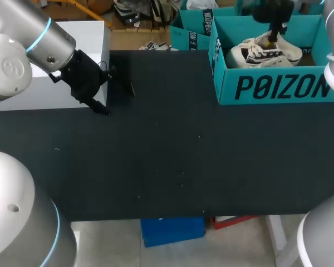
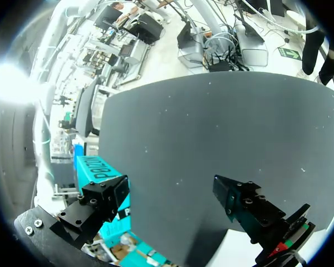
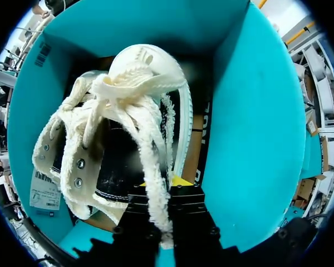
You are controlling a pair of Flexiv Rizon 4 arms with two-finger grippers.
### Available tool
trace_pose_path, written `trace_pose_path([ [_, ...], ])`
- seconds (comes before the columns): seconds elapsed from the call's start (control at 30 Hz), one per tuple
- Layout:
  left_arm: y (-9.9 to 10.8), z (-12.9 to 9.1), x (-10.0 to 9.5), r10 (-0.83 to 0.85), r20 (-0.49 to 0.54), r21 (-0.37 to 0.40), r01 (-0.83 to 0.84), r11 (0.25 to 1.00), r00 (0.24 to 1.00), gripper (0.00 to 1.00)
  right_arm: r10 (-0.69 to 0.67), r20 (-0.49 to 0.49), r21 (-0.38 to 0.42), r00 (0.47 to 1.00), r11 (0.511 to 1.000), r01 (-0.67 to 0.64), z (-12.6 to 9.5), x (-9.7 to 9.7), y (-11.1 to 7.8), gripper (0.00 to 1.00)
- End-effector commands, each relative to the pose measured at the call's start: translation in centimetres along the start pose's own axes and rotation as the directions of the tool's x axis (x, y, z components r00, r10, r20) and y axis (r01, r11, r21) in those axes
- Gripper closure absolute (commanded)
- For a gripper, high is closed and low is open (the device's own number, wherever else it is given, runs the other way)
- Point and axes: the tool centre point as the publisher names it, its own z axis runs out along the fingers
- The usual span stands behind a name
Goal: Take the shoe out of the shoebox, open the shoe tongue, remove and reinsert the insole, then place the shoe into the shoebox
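Right gripper (image 3: 166, 192) is sitting down inside the teal shoebox (image 1: 273, 86), which is standing at the far right of the black table (image 1: 156, 161). Its fingers are nearly together and are pinching the shoe (image 3: 128, 111) from both sides, with a strip of fuzzy cream trim running up between them. I'm not managing to tell whether that strip is lace or the edge of the upper, as the wrist view is too tight there. One yellow tip is showing just beside the strip, against the shoe's dark inside.

The shoe is lying inside the shoebox with its white toe cap pointing away from the right gripper. The fuzzy laces are bunching up near the toe cap. From the head view, I'm seeing the right arm coming down into the shoebox from above, with the shoe directly under it.

Left gripper (image 2: 172, 194) is hanging over the far left part of the table, well apart from the shoebox. Its fingers are spread wide and gripping nothing, with only bare table top showing between them.
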Motion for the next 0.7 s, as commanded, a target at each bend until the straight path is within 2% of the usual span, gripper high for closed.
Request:
trace_pose_path([
  [0.03,-0.1,0.1,0.1,0.002,0.003,-0.005,-0.002,1.0,1.0,0.0,-0.005,-0.08,-0.007,0.997,1.0,0.004,0.3,-2.0,-0.3,1.0],
  [0.7,-0.1,0.1,0.1,0.002,0.003,-0.005,-0.002,1.0,1.0,0.0,-0.04,-0.092,0.007,0.995,0.999,0.04,-0.1,-3.9,-0.9,1.0],
])
